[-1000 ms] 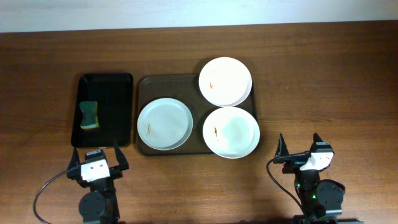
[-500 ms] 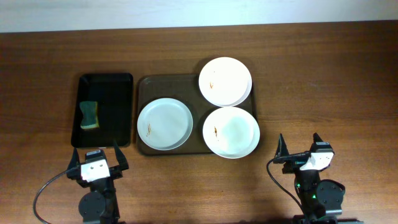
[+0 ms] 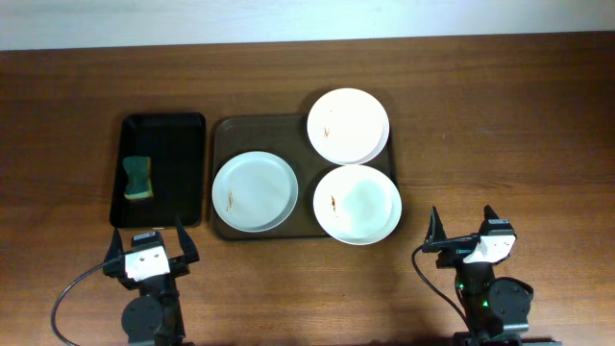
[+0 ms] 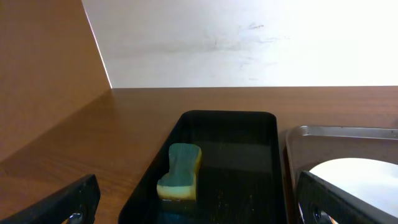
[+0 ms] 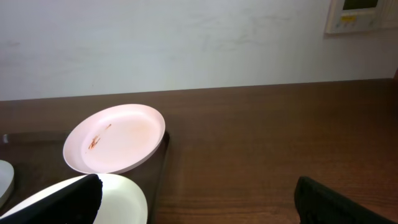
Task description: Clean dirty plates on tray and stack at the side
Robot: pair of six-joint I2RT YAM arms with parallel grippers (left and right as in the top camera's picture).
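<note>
- Nearest me, the left gripper (image 3: 149,240) hangs over bare table (image 3: 480,96) with its jaws spread wide and nothing between them. The right gripper (image 3: 461,227) is the same, wide apart and empty.
- On my left wrist feed only the two finger tips poke in at the bottom corners. The rest of the gripper is cut off.
- Next out is the brown tray (image 3: 231,130), and I count three plates on it.
- The near-left plate (image 3: 255,192) lies fully inside the tray. The near-right plate (image 3: 356,204) hangs over the tray's near right corner.
- On the right wrist feed that near-right plate is cropped by the frame and half hidden behind a finger.
- One black tray (image 3: 163,117) sits just left of the brown one, with one green and yellow sponge (image 3: 138,178) inside.
- Farthest is the third plate (image 3: 348,126), overhanging the tray's far right corner.
- Each plate shows a thin brown streak, too small to make out further.
</note>
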